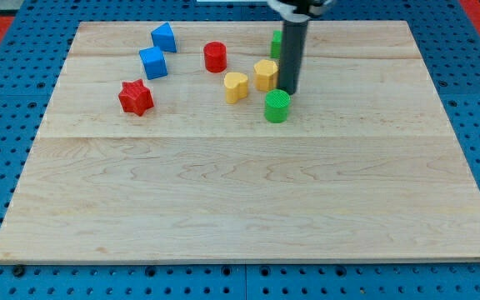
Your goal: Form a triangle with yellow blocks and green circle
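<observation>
Just below my tip (288,91) sits the green circle (277,107).

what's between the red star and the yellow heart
Nothing: in the camera view, bare board runs from the red star to the yellow heart.

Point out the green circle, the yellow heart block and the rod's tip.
green circle (277,106), camera view, on its round top face.
yellow heart block (236,86), camera view, on its top face.
my tip (288,91), camera view, the rod's very end, just above the green circle.
</observation>
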Motion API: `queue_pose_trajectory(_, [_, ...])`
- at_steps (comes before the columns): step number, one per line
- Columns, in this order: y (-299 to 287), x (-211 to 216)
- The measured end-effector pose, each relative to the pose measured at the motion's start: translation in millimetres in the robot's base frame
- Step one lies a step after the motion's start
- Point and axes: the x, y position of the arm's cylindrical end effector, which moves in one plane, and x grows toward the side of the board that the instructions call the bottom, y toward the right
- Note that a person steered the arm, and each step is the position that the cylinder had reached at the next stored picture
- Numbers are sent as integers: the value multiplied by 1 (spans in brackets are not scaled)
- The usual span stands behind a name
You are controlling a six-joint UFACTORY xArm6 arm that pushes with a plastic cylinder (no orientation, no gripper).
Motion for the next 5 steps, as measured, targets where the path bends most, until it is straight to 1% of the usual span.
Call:
queue_pose_trajectory(1, [-47,0])
queue_pose_trajectory(2, [-61,0])
queue_pose_trajectory(5, [-50,-19])
